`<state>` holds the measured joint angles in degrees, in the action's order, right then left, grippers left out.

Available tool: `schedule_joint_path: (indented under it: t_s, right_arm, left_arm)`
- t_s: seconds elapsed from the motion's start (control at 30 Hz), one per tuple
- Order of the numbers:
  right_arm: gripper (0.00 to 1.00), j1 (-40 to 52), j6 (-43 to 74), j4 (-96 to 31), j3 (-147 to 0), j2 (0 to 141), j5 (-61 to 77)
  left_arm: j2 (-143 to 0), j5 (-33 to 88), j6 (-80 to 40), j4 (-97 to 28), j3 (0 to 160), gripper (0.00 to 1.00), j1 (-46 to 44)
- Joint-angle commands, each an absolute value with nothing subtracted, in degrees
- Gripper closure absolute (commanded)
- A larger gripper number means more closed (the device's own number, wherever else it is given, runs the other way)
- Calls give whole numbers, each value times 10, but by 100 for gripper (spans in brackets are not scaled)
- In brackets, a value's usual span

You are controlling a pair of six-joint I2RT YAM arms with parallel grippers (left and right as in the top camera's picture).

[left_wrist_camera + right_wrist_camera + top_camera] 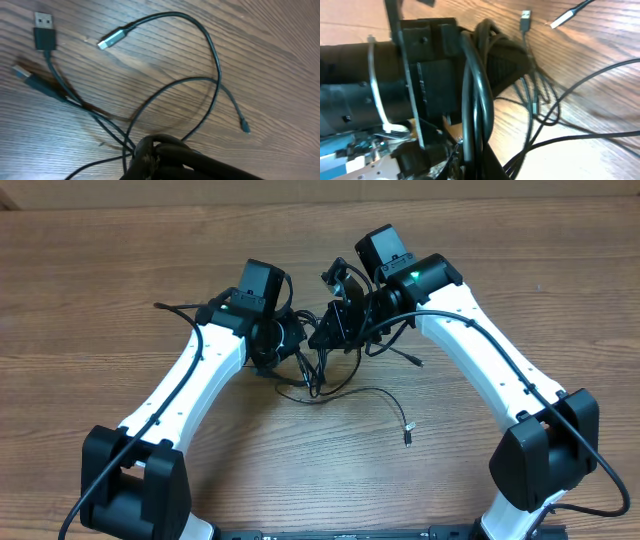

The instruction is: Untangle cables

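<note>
Found left gripper pinched fully shut on the cables, with several strands bunched right at its tips. Saw right gripper just beside the left gripper, also closed down narrow. Looked clamped on the same bundle, but couldn't confirm the exact pinch point from its wrist view.

Placed the main tangle touching the left gripper, on the side toward the arm bases. Counted loose ends fanned out on the table ahead of the left gripper: USB plug, silver plug, small plug, all apart from each other. Spotted one more stray plug well away from the left gripper, over on the right arm's side.

Risks, as judged from here:
- Risked cinching the knot tighter by pulling apart with both grips so near each other on one bundle.
- Grabbed several strands at once, so no single cable isolated. Expected to drag the whole clump rather than free one.
- Expected plug heads to snag inside the loops near the left gripper if drawn back through.
- Risked wrist-to-wrist contact with the right gripper that close.
- Risked thin strands slipping out of the pinch under a sideways tug.
</note>
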<state>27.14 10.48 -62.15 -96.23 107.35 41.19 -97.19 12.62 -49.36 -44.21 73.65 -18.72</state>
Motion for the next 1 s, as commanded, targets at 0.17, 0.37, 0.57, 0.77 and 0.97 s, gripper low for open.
schedule_joint_path:
  t_s: [0.17, 0.37, 0.57, 0.77, 0.97]
  right_arm:
    - [96, 241, 145, -609, -982, 1057, 279]
    - [96, 224, 152, -601, -978, 1063, 298]
    - [96, 225, 150, -599, -978, 1064, 311]
    - [92, 223, 150, -598, -978, 1064, 305]
    - [85, 224, 135, -602, -981, 1064, 333]
  left_arm:
    - [-883, 154, -339, -455, 734, 96, -152]
    - [-797, 360, -171, -405, 734, 96, -134]
    - [-786, 452, -125, -397, 733, 96, -112]
    - [-786, 505, -116, -388, 733, 96, -67]
    - [-787, 459, -116, -422, 733, 96, -60]
